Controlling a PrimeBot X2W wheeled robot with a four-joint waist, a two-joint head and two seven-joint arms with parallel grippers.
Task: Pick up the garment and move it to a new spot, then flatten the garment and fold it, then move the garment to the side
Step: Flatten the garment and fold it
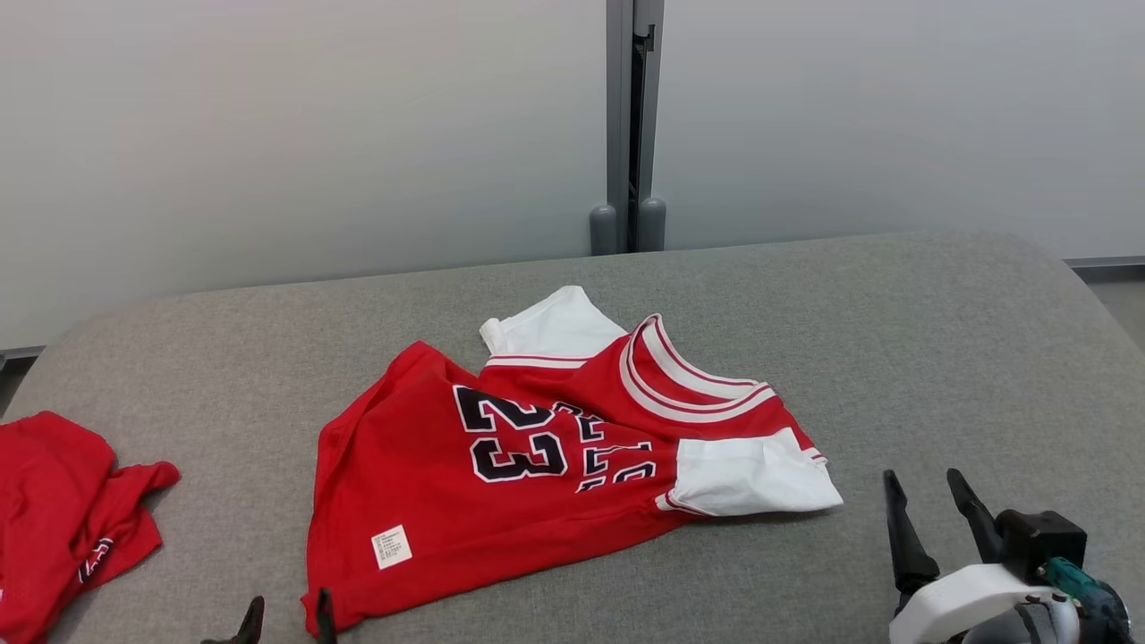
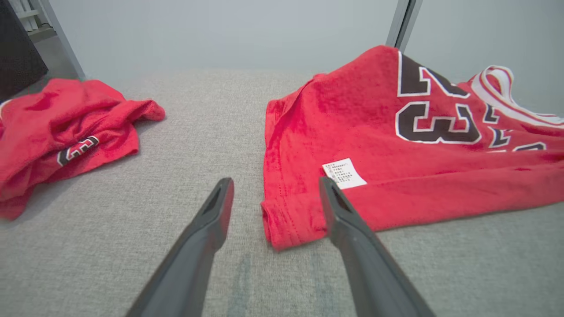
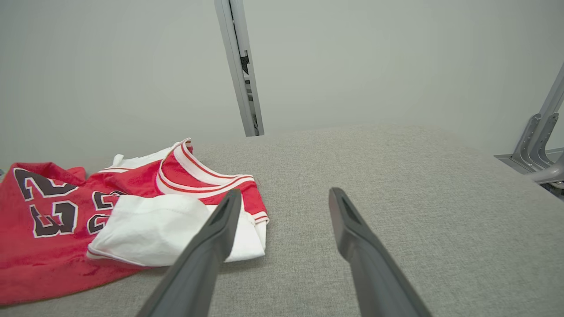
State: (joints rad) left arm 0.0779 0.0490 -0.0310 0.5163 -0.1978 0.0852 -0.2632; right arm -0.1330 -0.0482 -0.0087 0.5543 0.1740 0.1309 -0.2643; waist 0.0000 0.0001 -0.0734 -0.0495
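The left gripper (image 2: 273, 185) is seen with its two fingers spread wide and nothing clamped. The near hem corner of the jersey (image 2: 396, 145) lies between the fingertips, and whether the cloth is touched cannot be told. From there the garment is stretched away and to the right across the grey padded table (image 1: 894, 340). Its long axis runs from that hem corner, past the white label (image 1: 391, 546), to the striped collar (image 1: 689, 402) at the far right. The right gripper (image 1: 921, 478) is likewise held open and empty, just beside the nearer white sleeve (image 1: 751, 474) but apart from it. The hem end is judged to be the left arm's and the sleeve end the right's. Counted are two grippers, two white sleeves, one label and two red garments, the crumpled red garment (image 1: 63, 510) lying well apart at the left.
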